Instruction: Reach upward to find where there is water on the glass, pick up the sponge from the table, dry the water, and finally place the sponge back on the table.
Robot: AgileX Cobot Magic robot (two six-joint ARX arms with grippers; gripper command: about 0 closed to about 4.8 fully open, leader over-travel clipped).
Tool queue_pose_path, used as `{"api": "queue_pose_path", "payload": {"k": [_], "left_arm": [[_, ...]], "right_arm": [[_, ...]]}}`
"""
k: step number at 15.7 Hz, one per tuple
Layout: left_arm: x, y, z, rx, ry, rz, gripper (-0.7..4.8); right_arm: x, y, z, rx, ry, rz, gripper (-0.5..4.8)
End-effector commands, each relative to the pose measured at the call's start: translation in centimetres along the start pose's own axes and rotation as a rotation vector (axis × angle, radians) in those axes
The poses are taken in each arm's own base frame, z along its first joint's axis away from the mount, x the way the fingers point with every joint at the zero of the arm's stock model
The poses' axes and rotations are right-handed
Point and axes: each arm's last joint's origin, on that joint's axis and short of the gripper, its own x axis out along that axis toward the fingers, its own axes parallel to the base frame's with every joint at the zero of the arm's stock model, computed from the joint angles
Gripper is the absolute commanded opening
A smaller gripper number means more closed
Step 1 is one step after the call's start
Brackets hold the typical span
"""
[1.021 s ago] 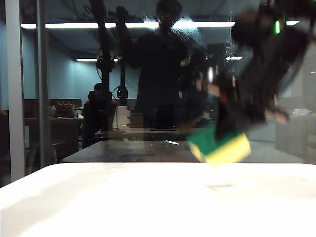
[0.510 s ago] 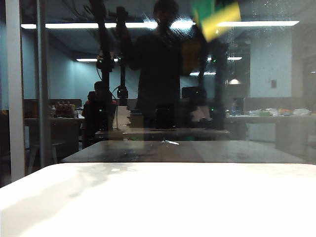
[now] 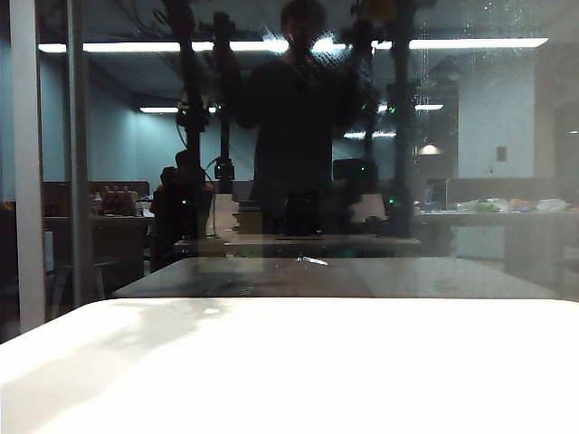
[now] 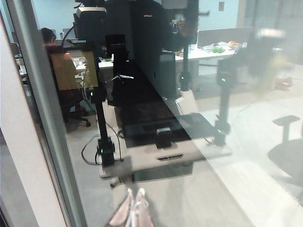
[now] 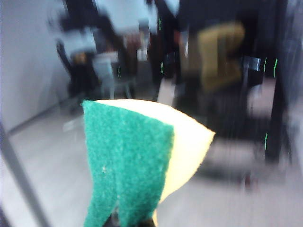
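While the white table lay bare along its far edge in the exterior view, neither arm showed there; only dark reflections stood in the glass, with its grey frame bar near the pane's left edge. Fine droplets of water speckled the upper right of the pane, beside a bright light strip. In the right wrist view, the right gripper was clamped on the sponge, its green scouring face toward the camera and the yellow foam bowed behind it, raised before the blurred pane. In the left wrist view, the left gripper pointed at the glass, its pale fingertips pressed together and holding nothing.
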Motion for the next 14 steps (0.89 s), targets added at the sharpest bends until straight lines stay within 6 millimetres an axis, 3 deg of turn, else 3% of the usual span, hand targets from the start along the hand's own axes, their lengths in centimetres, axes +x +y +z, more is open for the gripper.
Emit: {"api": "queue_pose_path", "payload": {"k": [1, 7, 14], "left_arm": [[-0.3, 0.0, 0.2, 0.003, -0.014, 0.0, -0.04], [-0.3, -0.1, 0.2, 0.003, -0.014, -0.007, -0.04], [-0.3, -0.1, 0.1, 0.0, 0.004, -0.008, -0.04]], "right_arm": [[0.0, 0.0, 3.4, -0.054, -0.118, 0.037, -0.08], [4.0, -3.3, 6.2, -0.111, -0.287, 0.002, -0.08], [9.1, -6.9, 4.3, -0.143, -0.369, -0.012, -0.08]]}}
